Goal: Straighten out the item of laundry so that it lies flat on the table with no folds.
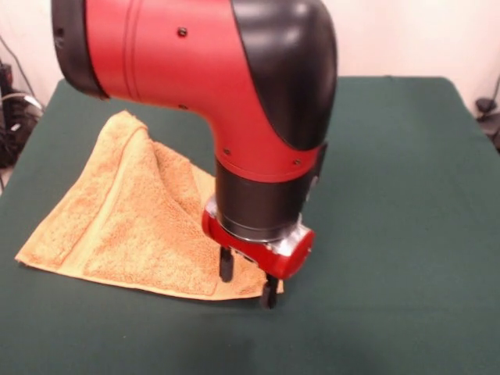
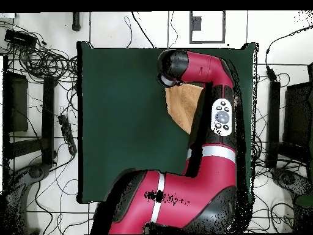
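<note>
Green felt surface [image 1: 391,234] in the foreground, bare ahead of the cloth. Orange-tan washcloth [image 1: 133,226] left of centre in the front view — folded roughly into a triangle, one ridge raised toward the arm, woven band along the left edge. End effector [image 1: 248,283] lowered at the cloth's near right corner, two black fingers [image 1: 226,264] set fully apart, one over the terry and one at the hem; actual grip on the fabric not discernible. Step in hand, by judgement: taking hold of the corner for unfolding. Next move likely requires a secure pinch, then a pull outward to open the fold. Overhead — most of the cloth hidden beneath the red arm [image 2: 202,67]; tag not visible.
</note>
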`<action>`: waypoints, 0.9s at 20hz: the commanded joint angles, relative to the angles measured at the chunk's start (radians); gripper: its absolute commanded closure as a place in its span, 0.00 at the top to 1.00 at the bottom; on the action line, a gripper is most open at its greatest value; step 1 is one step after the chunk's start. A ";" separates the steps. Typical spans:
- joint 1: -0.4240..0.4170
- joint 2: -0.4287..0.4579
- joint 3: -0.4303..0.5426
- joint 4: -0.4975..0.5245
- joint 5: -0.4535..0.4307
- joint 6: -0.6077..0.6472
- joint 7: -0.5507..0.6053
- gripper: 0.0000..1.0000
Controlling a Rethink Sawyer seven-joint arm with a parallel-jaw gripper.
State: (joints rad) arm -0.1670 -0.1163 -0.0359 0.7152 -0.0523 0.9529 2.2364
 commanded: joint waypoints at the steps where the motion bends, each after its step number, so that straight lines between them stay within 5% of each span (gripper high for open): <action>1: 0.022 -0.048 0.007 0.187 0.040 0.022 0.194 1.00; 18: 0.050 -0.061 -0.007 0.326 0.080 -0.087 0.260 1.00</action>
State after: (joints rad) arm -0.1648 -0.2027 -0.0663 0.8362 -0.0102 0.9441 2.2364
